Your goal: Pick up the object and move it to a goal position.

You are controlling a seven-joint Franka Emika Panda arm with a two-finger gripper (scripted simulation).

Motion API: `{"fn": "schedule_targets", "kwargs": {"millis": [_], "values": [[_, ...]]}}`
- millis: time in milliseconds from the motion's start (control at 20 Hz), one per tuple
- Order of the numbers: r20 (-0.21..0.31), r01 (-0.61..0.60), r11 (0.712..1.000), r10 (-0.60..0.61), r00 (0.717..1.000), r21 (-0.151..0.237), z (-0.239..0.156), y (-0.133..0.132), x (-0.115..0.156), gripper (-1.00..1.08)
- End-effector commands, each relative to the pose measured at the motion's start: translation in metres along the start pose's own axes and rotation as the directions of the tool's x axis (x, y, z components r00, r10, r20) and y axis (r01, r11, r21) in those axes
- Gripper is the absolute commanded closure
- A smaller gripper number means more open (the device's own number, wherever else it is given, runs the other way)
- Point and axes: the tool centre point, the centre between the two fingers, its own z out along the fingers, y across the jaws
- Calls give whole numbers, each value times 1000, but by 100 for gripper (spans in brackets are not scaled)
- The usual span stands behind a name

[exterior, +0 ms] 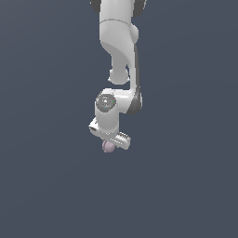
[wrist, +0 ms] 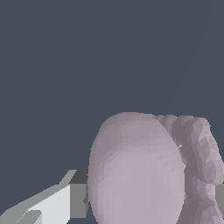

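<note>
The object is a small pale pinkish-mauve lobed lump, seen in the exterior view just under the white hand of the arm. My gripper points down over it, and most of the lump is hidden by the hand. In the wrist view the object fills the space between the two fingers. One grey finger pad touches its side, and a sliver of the other finger shows at its far side. The gripper is shut on the object.
The white arm comes down from the top middle of the exterior view. All around is a plain dark blue-grey surface with no other objects or edges in view.
</note>
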Motion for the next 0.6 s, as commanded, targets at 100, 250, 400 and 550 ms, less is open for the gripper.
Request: {"fn": "schedule_targets", "kwargs": {"millis": [100,250,400,550], "values": [[1,-2,1000,2,1000,-1,1,1,0,108],[1,0,1000,0,1000,0,0,0,0,108],[1,0,1000,0,1000,0,-4,-1,-2,108],[1,0,1000,0,1000,0,-12,-4,-5,108]]}}
